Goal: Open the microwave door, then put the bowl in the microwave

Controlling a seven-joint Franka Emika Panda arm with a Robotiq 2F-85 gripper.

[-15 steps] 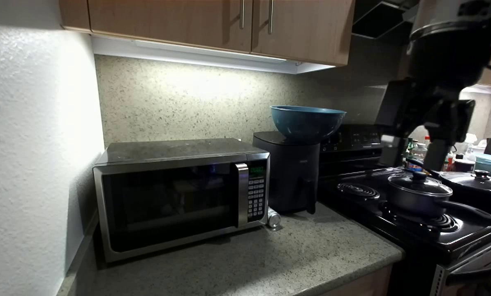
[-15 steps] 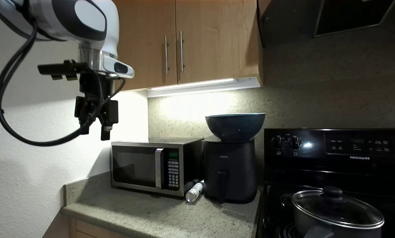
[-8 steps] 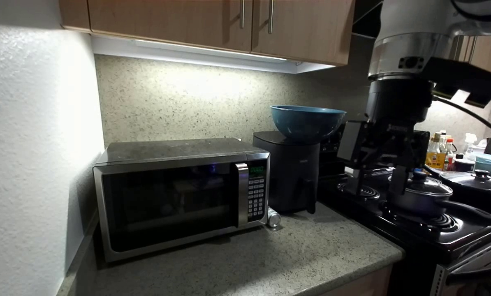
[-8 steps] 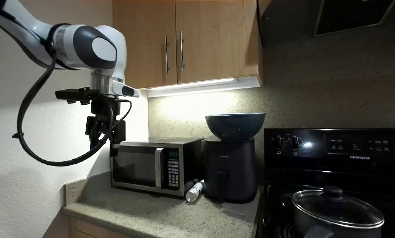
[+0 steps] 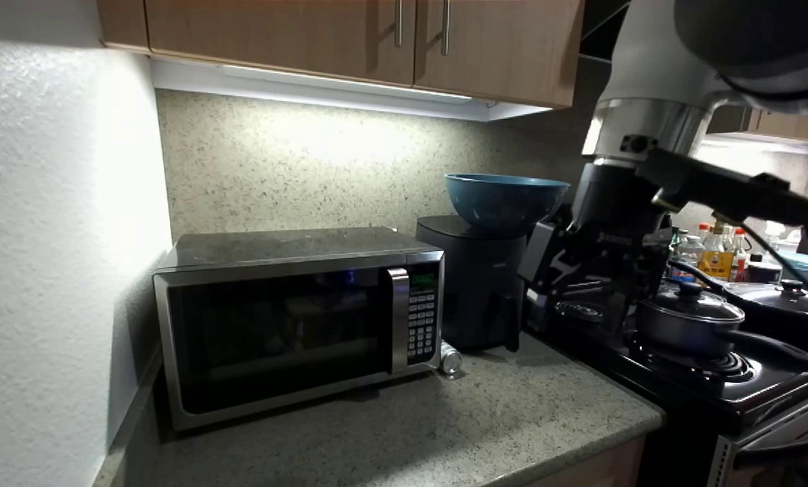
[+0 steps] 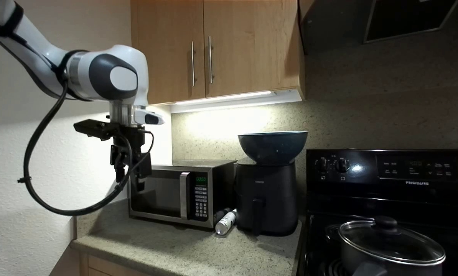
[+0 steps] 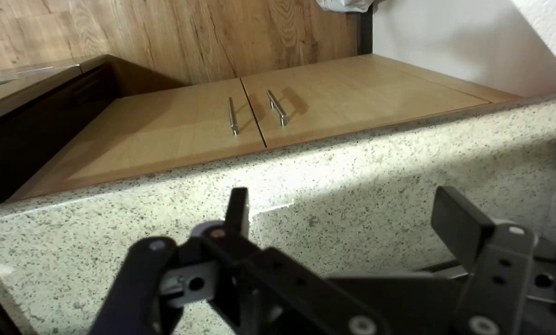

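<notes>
Wrist view showed the claw (image 7: 348,214) spread wide above the speckled tabletop (image 7: 380,209), its fingers (image 7: 462,228) well apart. In an exterior view the claw hung apart from the microwave (image 5: 289,247), with the microwave door (image 5: 275,338) closed. To the keypad (image 6: 201,201) side of the microwave, the blue bowl (image 6: 273,147) sat upright on a black appliance (image 6: 279,191), its rim higher than the microwave's top. A white cylinder (image 6: 226,223) lay just beside the microwave, and farther from it a lidded pot (image 6: 392,247) stood on a black stove (image 6: 367,191).
</notes>
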